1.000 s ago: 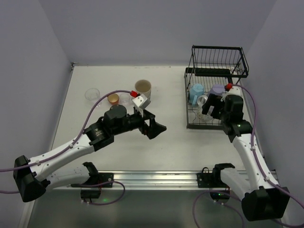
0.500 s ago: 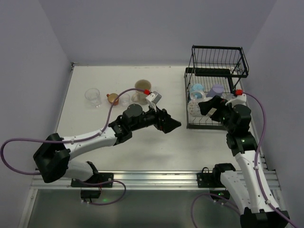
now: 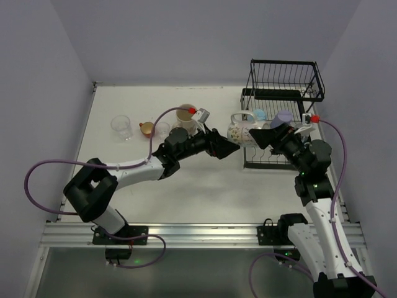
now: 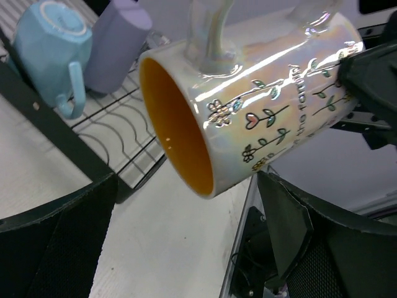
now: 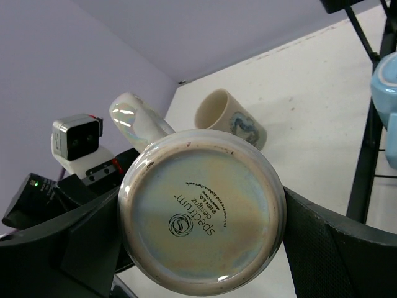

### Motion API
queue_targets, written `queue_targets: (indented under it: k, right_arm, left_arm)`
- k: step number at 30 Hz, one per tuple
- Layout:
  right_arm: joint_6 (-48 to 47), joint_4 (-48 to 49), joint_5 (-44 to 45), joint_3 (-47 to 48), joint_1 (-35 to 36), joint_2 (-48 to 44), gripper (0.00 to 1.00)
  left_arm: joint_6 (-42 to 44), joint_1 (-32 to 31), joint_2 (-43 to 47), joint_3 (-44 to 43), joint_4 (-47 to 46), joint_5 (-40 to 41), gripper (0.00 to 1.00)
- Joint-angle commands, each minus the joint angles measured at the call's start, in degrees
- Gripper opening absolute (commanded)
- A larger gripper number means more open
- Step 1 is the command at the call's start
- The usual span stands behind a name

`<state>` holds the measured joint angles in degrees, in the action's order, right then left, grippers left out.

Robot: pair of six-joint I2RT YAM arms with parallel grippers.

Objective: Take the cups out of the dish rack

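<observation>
Contact is all on the right side: we see the right claw (image 3: 254,133) clenched on a floral mug (image 3: 239,130), one finger pressed against each side of the mug near its base. In the right wrist view the base faces the lens squarely, with a printed maker's mark, and the dark fingers (image 5: 335,242) hug it left and right. The mug lies on its side in the air, handle up, its orange-lined mouth turned toward the left arm. It hangs over the left edge of the dish rack (image 3: 282,92), above the rack's lower tray.

The left claw (image 3: 227,148) is spread wide and grips nothing. From its wrist camera we find the mug's mouth just ahead of it, between the lines of its two fingers; whether the nearer finger brushes the mug wall we cannot tell.

In the rack's lower tray a light blue cup (image 3: 258,115) and a lavender cup (image 3: 283,117) sit side by side, touching. On the bench, well to the left, stand a beige cup (image 3: 185,115), a small orange cup (image 3: 147,128) and two clear glasses (image 3: 121,126).
</observation>
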<state>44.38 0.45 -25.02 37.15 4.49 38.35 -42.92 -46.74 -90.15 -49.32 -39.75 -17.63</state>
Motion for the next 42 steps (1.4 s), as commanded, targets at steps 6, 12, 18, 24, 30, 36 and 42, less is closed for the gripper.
queue_targets:
  k: [6, 12, 18, 24, 30, 36, 42]
  right_arm:
    - [12.47, 18.88, -10.31, -0.93, 0.08, -0.56, 0.33]
    - [16.17, 22.32, -11.46, -2.96, 1.83, 0.41, 0.33]
    - [18.10, 22.84, -11.19, -4.71, 2.36, 0.32, 0.39]
    - [18.37, 24.51, -11.99, -6.38, 2.89, 2.69, 0.70]
    - [15.92, 23.19, -10.85, -6.30, 2.98, 4.37, 0.99]
    - [12.93, 20.47, -7.42, -5.86, 3.07, 4.45, 0.99]
    - [9.94, 18.19, -6.10, -6.21, 2.98, 4.98, 0.99]
  left_arm:
    - [-2.87, -0.19, 1.55, -3.59, -16.84, -7.77, 0.99]
    - [-3.93, -2.12, 2.78, -4.64, -20.19, -10.23, 0.81]
    - [-4.37, -2.48, 6.56, -2.10, -21.16, -9.62, 0.32]
    - [-3.06, -2.48, 10.25, -0.43, -18.89, -9.35, 0.00]
    - [3.44, -2.48, 16.84, 1.07, -8.98, -8.83, 0.00]
    - [15.04, -2.56, 28.17, 3.96, 13.85, 2.66, 0.00]
    - [23.22, -1.87, 33.64, 3.18, 42.64, 22.43, 0.00]
